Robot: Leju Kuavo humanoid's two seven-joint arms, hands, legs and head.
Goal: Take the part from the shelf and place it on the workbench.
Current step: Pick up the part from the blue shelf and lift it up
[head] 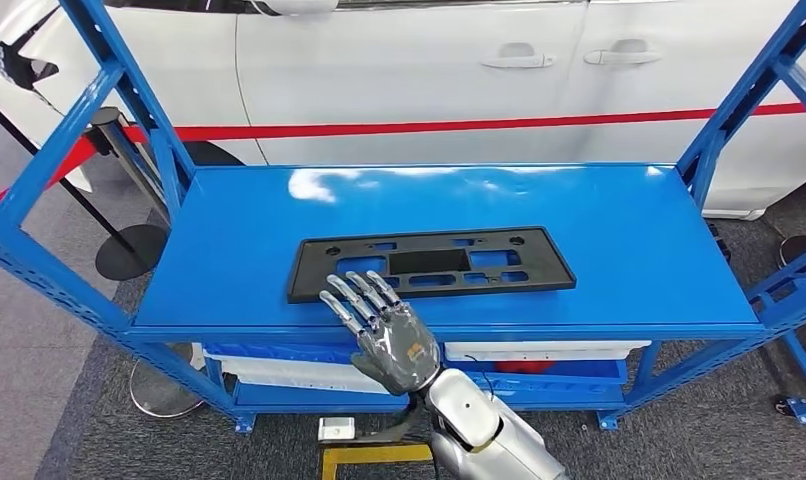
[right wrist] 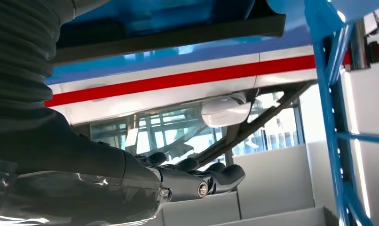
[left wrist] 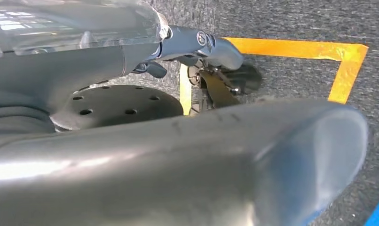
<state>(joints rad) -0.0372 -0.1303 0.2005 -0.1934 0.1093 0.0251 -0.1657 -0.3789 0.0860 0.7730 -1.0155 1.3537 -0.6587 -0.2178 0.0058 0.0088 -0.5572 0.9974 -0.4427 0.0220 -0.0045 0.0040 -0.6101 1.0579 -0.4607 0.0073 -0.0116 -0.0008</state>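
One silver right hand (head: 384, 335), fingers spread and holding nothing, hovers at the near edge of a glossy blue metal shelf (head: 619, 240). Just beyond its fingertips the part (head: 429, 264), a flat black rectangular plate with cut-out slots, lies on the shelf. Farther back stands a white car (head: 399, 70) with a red stripe.

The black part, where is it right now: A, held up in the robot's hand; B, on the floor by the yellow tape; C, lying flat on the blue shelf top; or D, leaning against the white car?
C: the black part lies flat on the blue shelf, with the right hand open at its near edge, holding nothing.
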